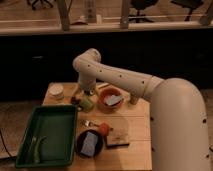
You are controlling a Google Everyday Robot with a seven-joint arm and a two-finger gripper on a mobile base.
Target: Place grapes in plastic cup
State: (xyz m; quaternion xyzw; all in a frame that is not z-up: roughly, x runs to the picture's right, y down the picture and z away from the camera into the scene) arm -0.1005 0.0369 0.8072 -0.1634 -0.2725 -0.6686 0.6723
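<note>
The small light-green plastic cup stands on the wooden table, just left of the orange bowl. My white arm reaches from the right foreground across the table and bends down over the cup. The gripper is well above the cup, mostly hidden under the wrist. A small dark shape beside the cup may be the grapes; I cannot tell for certain.
A white lidded round container sits at the table's back left. A green tray with green vegetables lies at the front left. A black bowl with a blue-grey item, an orange fruit and a brown block sit at the front.
</note>
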